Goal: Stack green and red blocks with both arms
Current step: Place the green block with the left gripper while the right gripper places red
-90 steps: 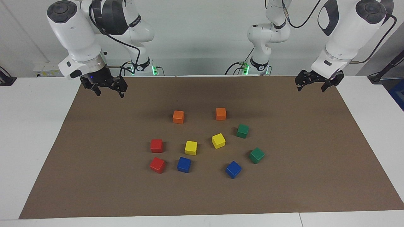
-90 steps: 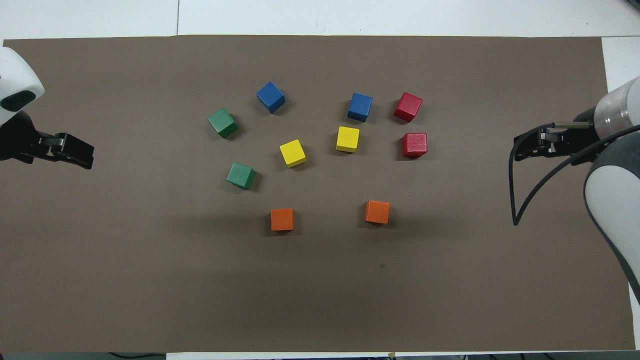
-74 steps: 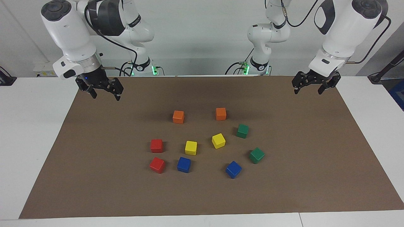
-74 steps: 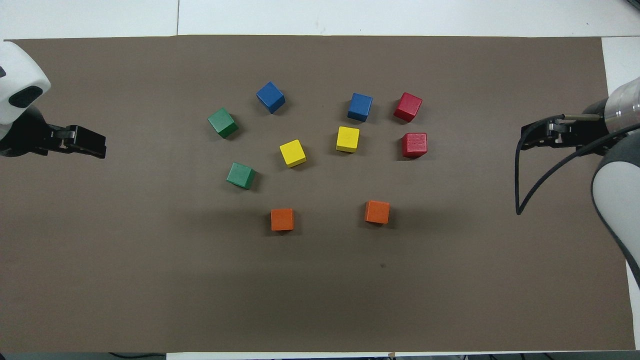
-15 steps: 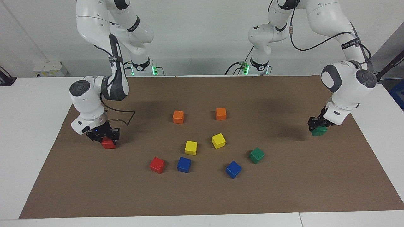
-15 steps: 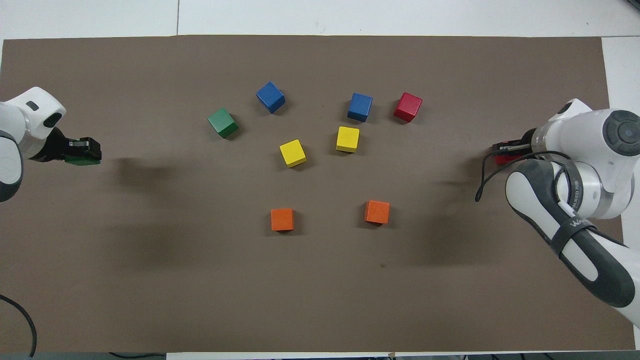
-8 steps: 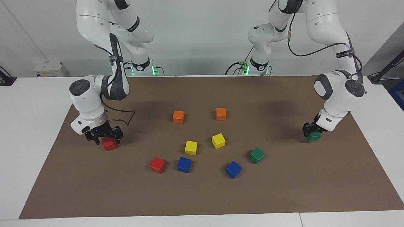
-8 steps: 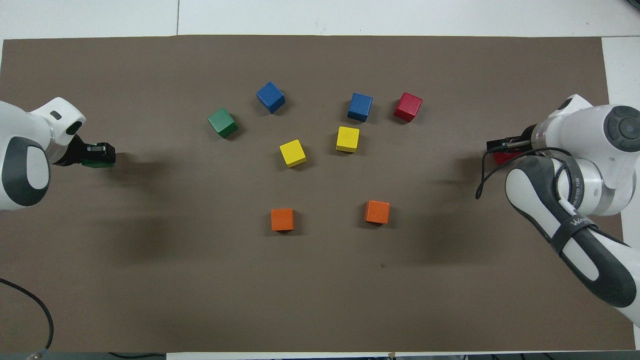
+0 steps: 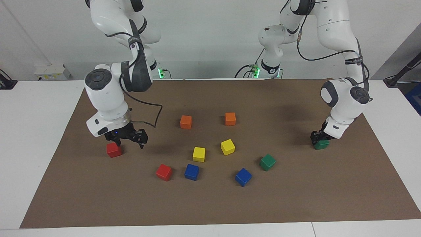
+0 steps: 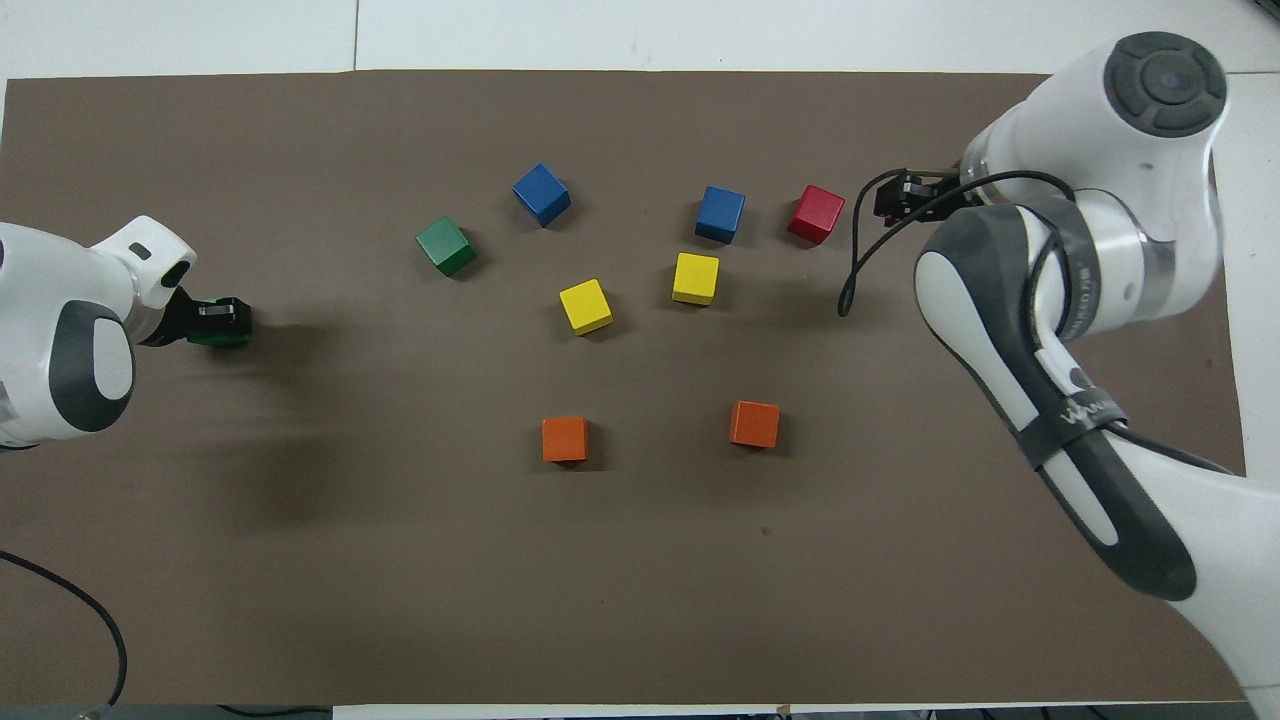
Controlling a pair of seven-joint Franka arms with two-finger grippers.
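One red block (image 9: 113, 150) lies free on the brown mat (image 9: 210, 204) toward the right arm's end; the overhead view hides it under the arm. My right gripper (image 9: 130, 142) is open and empty, raised just beside that block; it also shows in the overhead view (image 10: 905, 197). The second red block (image 9: 163, 172) (image 10: 816, 214) lies farther from the robots, beside a blue cube. My left gripper (image 9: 319, 140) (image 10: 215, 320) is low at the mat toward the left arm's end, shut on a green block (image 9: 321, 144) (image 10: 225, 338). The second green block (image 9: 267, 162) (image 10: 446, 246) lies free.
Two orange cubes (image 9: 185, 121) (image 9: 230, 118) lie nearest the robots. Two yellow cubes (image 9: 199, 154) (image 9: 227, 146) sit mid-mat. Two blue cubes (image 9: 191, 171) (image 9: 243, 176) lie farther out. White table surrounds the mat.
My right gripper has let go of the red block, risen and moved toward the mat's middle. My left gripper has come down, closed on the green block and shifted slightly inward.
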